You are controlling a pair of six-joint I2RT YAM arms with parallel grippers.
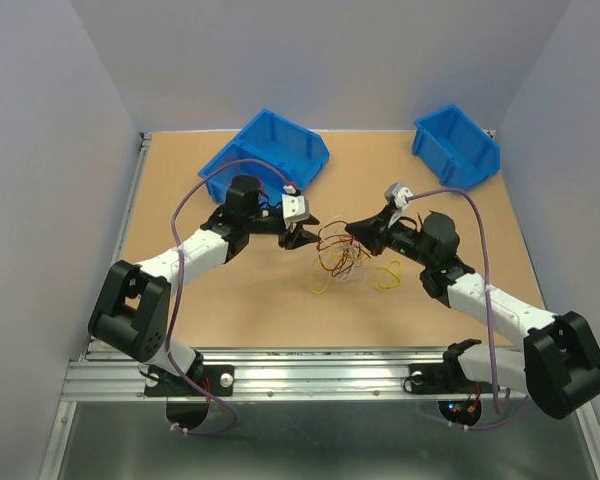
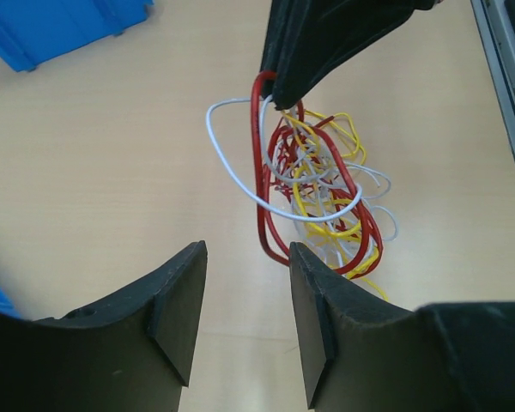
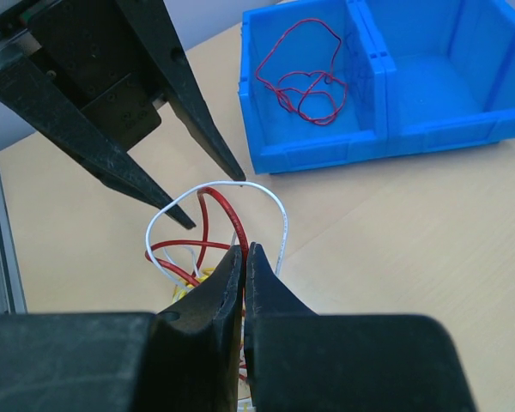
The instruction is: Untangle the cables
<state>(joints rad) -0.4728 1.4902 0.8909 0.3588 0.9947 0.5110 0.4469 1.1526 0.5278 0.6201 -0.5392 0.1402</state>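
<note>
The cables (image 1: 338, 262) are a tangle of red, yellow and white wires (image 2: 318, 184) on the wooden table between the two arms. My right gripper (image 3: 245, 251) is shut on a red cable's loop (image 3: 213, 206) and holds it up at the top of the bunch; the left wrist view shows its tips (image 2: 275, 93) pinching that loop. My left gripper (image 2: 246, 253) stands open just left of the bunch, with the edge of a red cable loop between its fingertips (image 2: 176, 300). From above, the left gripper (image 1: 305, 238) and right gripper (image 1: 353, 228) face each other over the tangle.
A yellow loop (image 1: 388, 275) lies apart to the right of the bunch. A big blue bin (image 1: 265, 155) behind the left arm holds a thin red wire (image 3: 299, 81). A smaller blue bin (image 1: 457, 146) sits at the back right. A metal rail (image 1: 310, 370) runs along the near edge.
</note>
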